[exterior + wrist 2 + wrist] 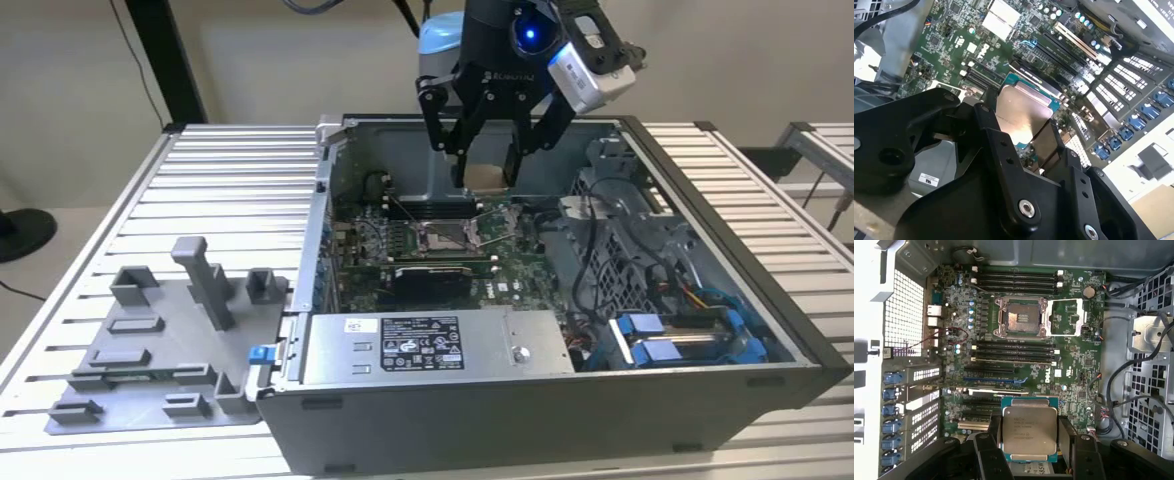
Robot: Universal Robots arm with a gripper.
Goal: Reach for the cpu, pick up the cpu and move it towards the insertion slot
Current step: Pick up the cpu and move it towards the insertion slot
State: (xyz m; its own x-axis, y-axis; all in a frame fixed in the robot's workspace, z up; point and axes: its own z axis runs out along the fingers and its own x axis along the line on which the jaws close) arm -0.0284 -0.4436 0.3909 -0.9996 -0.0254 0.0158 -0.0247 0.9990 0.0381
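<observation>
Above the far side of the opened computer case (pixel 561 330), the pincer (pixel 486 178) hangs with its 2 black fingers (pixel 989 440) pinching the cpu (pixel 1029 432) by its edges, silvery face showing in both wrist views. Nearer on the green motherboard (pixel 1074 365), the insertion slot (pixel 1020 316) lies uncovered, well apart from the chip.

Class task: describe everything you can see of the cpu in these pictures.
The cpu is a thin, flat square chip with a pale silvery metal face and a teal-green edge. The gripper holds it by two opposite sides, above the green board inside the open computer case. It has not reached the insertion slot, which lies open.
</observation>
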